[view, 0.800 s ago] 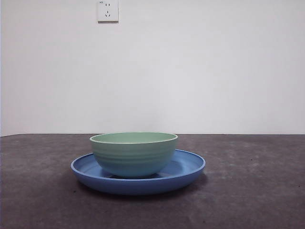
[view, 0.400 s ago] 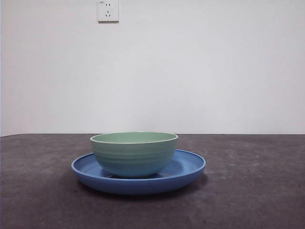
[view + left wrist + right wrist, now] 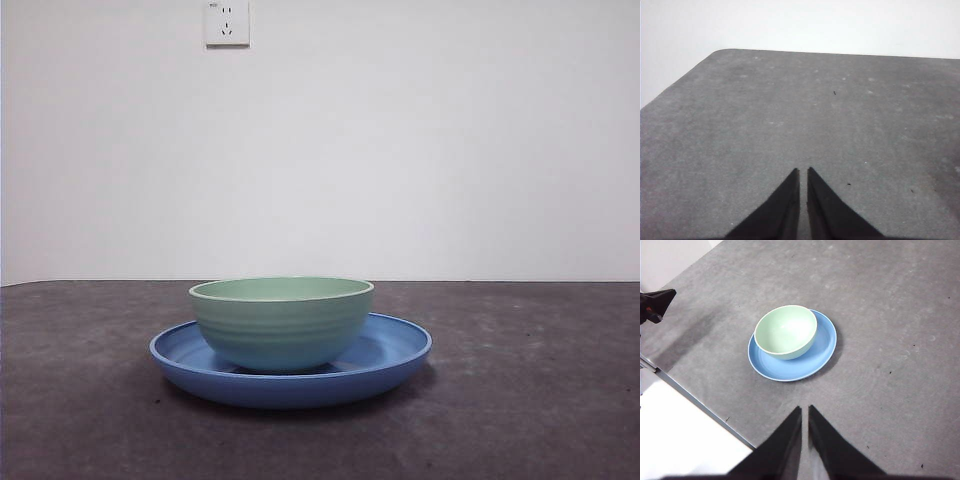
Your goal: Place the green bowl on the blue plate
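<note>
Resting upright inside the blue plate [image 3: 395, 352], the green bowl [image 3: 281, 322] shows you a finished placement, with left gripper [image 3: 803, 171] and right gripper [image 3: 805, 408] clenched, grasping nothing

No change noted across the last second: the green bowl [image 3: 281, 322] sits on the blue plate [image 3: 400, 352] exactly as before, nothing shifted in the front view

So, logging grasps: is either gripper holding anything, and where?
Nothing is held. Left gripper and right gripper are shut and empty; the green bowl sits free on the blue plate.
</note>
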